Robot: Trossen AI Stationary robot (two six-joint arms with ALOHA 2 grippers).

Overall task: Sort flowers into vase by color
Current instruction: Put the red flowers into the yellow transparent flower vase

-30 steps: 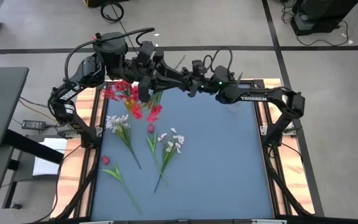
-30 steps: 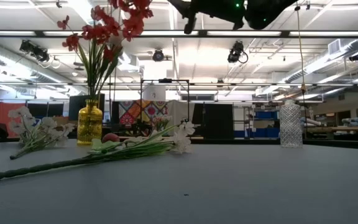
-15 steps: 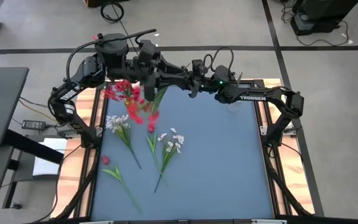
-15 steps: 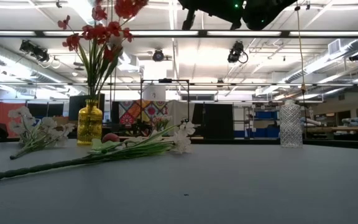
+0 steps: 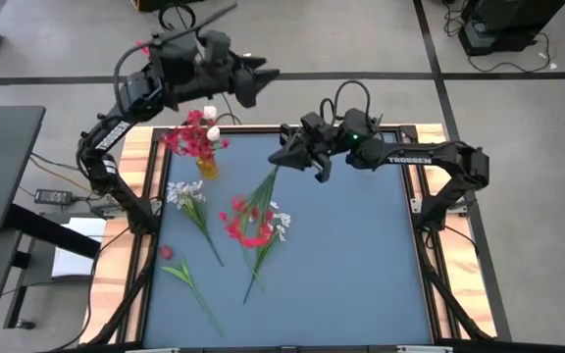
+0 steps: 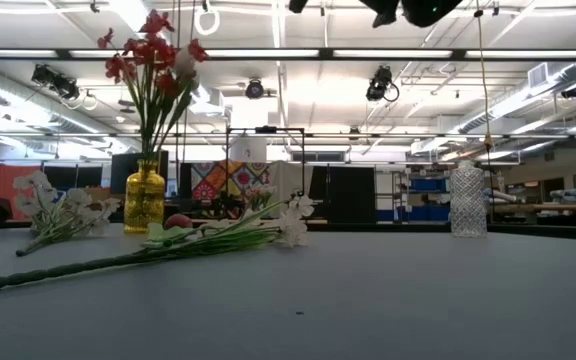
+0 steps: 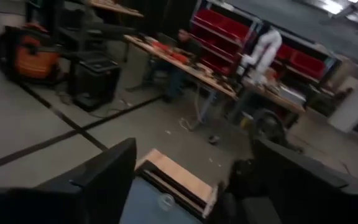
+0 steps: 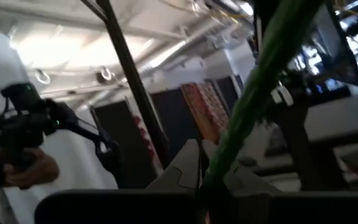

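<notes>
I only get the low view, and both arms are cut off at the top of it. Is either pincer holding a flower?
Observer: Yes. The right pincer is shut on the green stem of a red spray, which hangs over the middle of the table.
Operator: And the left one?
Observer: The left pincer is open and empty, up beyond the table's far edge.
Operator: What lies under the spray?
Observer: A white-flowered stem, flat on the table.
</notes>
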